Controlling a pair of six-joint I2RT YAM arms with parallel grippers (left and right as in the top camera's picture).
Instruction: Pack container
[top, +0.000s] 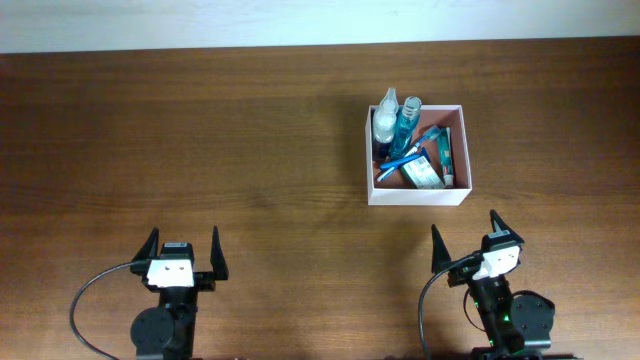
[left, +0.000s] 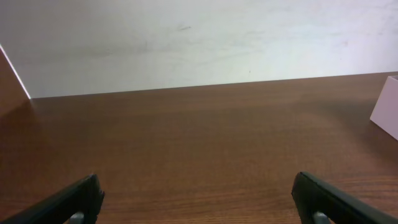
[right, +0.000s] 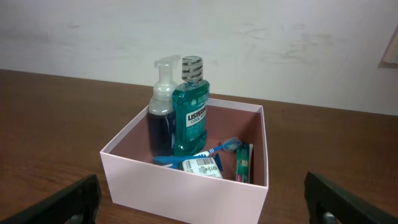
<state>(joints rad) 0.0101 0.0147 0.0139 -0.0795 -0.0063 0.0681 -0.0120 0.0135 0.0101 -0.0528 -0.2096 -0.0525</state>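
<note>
Two idle: left gripper (top: 184, 240), right gripper (top: 463, 228), both spread wide, empty. Risk: reach nudging container (top: 417, 196) topples upright mouthwash bottle (right: 190, 118).

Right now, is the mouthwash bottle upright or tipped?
Upright: the mouthwash bottle stands in the box, cap up, beside the pump bottle.
</note>
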